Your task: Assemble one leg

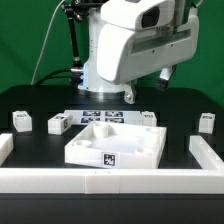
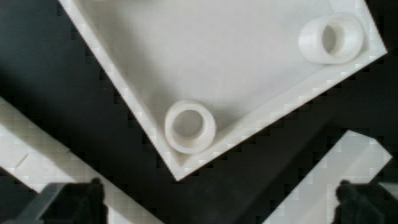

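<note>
Several small white legs with tags stand on the black table in the exterior view. Two are on that view's left [image 1: 22, 121] [image 1: 58, 124] and two on its right [image 1: 149, 118] [image 1: 205, 122]. The large white square piece [image 1: 115, 146] lies in the middle. In the wrist view my gripper [image 2: 217, 210] is open and empty, with its dark fingertips [image 2: 71, 205] far apart. It hangs above a corner of the square piece [image 2: 214, 70], near a round socket [image 2: 191, 127]. No leg shows in the wrist view. In the exterior view the fingers show below the arm's white body.
The marker board [image 1: 100, 118] lies flat behind the square piece. Low white walls run along the exterior view's left [image 1: 5, 148], right [image 1: 207, 152] and front [image 1: 110, 181]. A second socket [image 2: 329, 38] shows on the square piece.
</note>
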